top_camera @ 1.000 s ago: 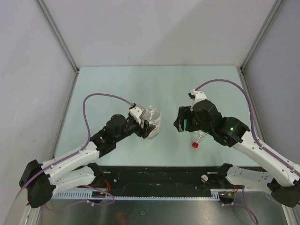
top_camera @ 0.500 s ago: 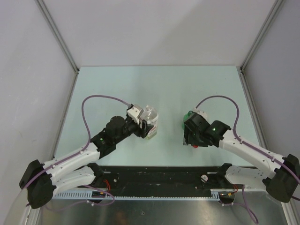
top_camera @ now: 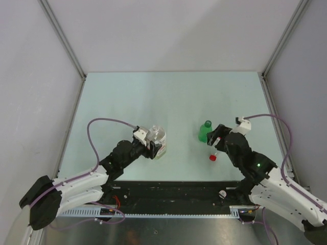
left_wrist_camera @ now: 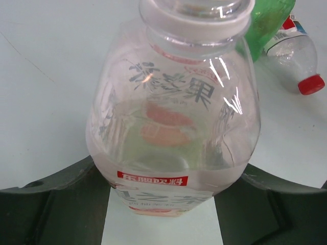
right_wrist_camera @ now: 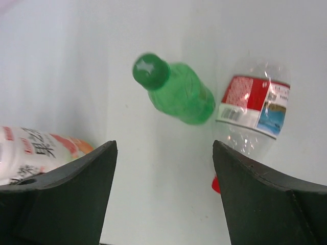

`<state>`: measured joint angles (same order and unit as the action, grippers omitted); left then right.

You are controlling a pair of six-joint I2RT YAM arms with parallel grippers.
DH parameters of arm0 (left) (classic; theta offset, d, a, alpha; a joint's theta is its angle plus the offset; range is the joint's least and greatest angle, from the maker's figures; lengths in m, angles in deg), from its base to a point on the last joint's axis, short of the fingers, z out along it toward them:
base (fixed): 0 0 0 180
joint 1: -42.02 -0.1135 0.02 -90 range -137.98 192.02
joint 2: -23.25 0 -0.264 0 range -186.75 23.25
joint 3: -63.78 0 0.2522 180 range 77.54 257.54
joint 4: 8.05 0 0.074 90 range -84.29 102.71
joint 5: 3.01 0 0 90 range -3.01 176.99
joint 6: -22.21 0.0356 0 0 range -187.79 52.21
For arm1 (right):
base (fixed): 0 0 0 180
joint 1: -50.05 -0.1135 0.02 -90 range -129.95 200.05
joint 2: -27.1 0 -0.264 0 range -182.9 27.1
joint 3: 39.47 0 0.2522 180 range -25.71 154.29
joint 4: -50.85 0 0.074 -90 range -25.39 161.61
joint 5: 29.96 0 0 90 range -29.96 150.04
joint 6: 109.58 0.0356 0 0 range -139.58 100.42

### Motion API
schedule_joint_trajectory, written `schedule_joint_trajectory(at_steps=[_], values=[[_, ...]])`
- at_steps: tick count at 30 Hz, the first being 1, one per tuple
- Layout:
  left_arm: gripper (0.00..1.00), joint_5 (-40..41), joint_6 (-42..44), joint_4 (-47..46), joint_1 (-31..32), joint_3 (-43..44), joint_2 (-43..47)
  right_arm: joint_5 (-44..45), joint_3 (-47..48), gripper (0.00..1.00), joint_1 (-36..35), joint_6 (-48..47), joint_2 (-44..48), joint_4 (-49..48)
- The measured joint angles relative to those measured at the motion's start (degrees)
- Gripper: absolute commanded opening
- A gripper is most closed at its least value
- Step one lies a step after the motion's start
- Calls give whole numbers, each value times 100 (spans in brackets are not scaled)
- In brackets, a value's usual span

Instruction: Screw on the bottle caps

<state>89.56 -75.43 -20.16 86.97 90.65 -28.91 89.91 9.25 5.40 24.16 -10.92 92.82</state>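
Wide bottle (left_wrist_camera: 173, 117) upright left of centre, clamped low in left claw (left_wrist_camera: 162, 214) — thin, light, slick, probably easily crushed; best held gently at the labelled belly; green bottle (right_wrist_camera: 181, 99) capped, just beside slim bottle (right_wrist_camera: 250, 109) lying red-capped — both well apart, not obstructing; right claw (right_wrist_camera: 163, 168) spread, empty.

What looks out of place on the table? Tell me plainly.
The slim clear bottle lies on its side, while the green bottle beside it stands upright. Its red cap is on, pointing toward the robot's side of the table. Nothing looks spilled or damaged.
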Motion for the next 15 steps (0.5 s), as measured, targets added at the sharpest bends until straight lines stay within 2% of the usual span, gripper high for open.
schedule_joint_trajectory(at_steps=[2, 4, 9, 15], values=[[84, 28, -42, -195, 0, -74, -39, 155, -35, 83, 4, -72, 260, -153], [96, 26, -98, -339, 0, -122, -79, 310, -46, 85, 4, -122, 459, -271], [99, 24, -245, -476, 2, -214, 168, 590, -46, 87, 15, -243, 671, -385], [100, 79, -424, -107, 15, -177, 1331, 730, -46, 87, 26, -424, 761, -459]])
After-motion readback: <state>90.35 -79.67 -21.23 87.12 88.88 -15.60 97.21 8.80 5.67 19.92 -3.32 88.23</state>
